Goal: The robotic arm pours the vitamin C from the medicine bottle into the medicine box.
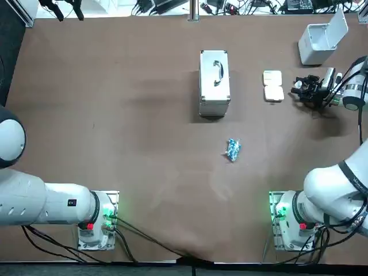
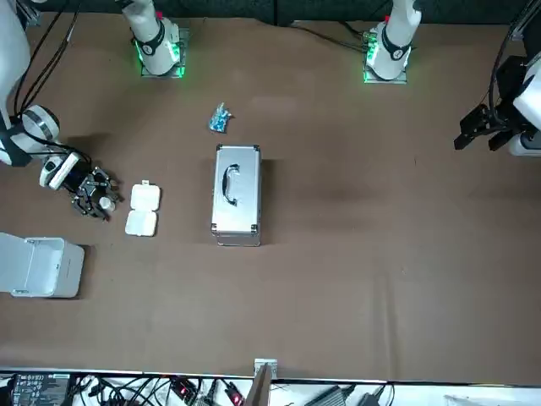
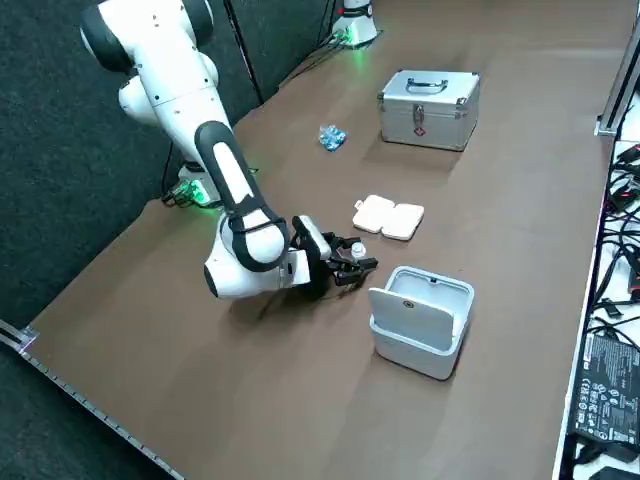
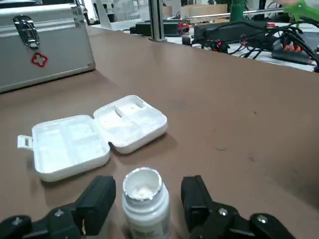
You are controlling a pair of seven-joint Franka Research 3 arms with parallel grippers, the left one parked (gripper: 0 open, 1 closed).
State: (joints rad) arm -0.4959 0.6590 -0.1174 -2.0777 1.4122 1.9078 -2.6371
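Medicine bottle stands upright and uncapped on the desk, just beside the open, seemingly empty medicine box. The right pincer is spread around the bottle without touching it. Grasping, lifting and pouring are all left.

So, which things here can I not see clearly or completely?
Medicine bottle: lower part cut off by the wrist view's edge, between the right gripper's open fingers.
Its contents: only a whitish blur in that view.
Blue packet: too small in every view to identify.
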